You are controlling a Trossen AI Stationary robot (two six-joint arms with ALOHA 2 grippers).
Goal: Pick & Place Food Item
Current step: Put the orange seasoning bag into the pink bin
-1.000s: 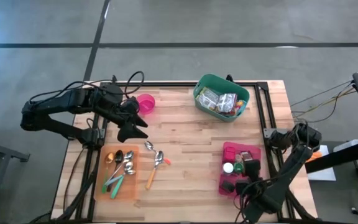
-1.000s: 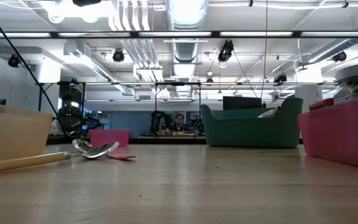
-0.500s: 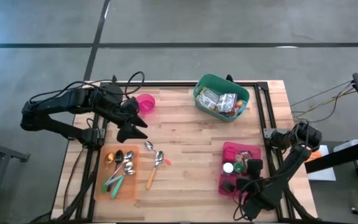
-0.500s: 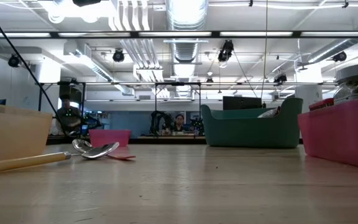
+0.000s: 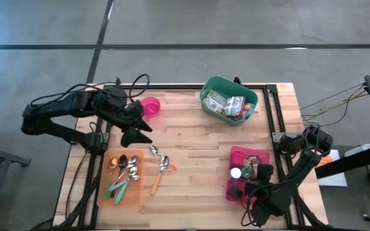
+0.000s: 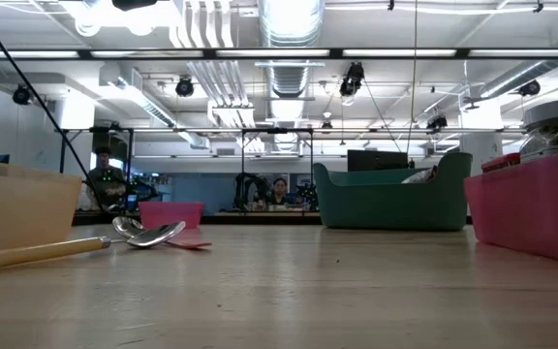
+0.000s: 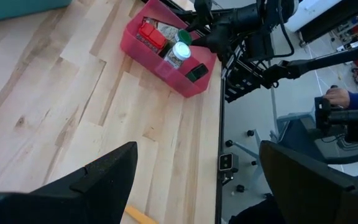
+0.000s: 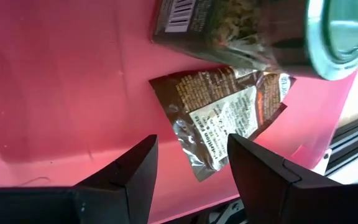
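Observation:
A pink bin [image 5: 237,172] at the table's near right holds a brown food packet [image 8: 229,124], which lies flat on the bin's floor. Beside it is a jar [image 8: 253,31] with a green lid. My right gripper [image 8: 188,168] hangs open just over the bin's floor [image 5: 252,185], pointing steeply down. The packet's near corner is just beyond its fingertips and nothing is between the fingers. My left gripper [image 5: 138,133] waits open above the table's left half. A green basket [image 5: 229,101] with more packets stands at the far right.
A pink bowl [image 5: 150,107] sits at the far left. An orange tray [image 5: 122,181] of spoons lies near left, with loose spoons [image 5: 162,163] beside it. Bare wood spans the table's middle [image 5: 198,144]. A person's hand [image 7: 337,99] shows beyond the right edge.
My right gripper has sunk a little further into the pink bin and its wrist has rolled slightly. Its fingers have stayed as far apart as before.

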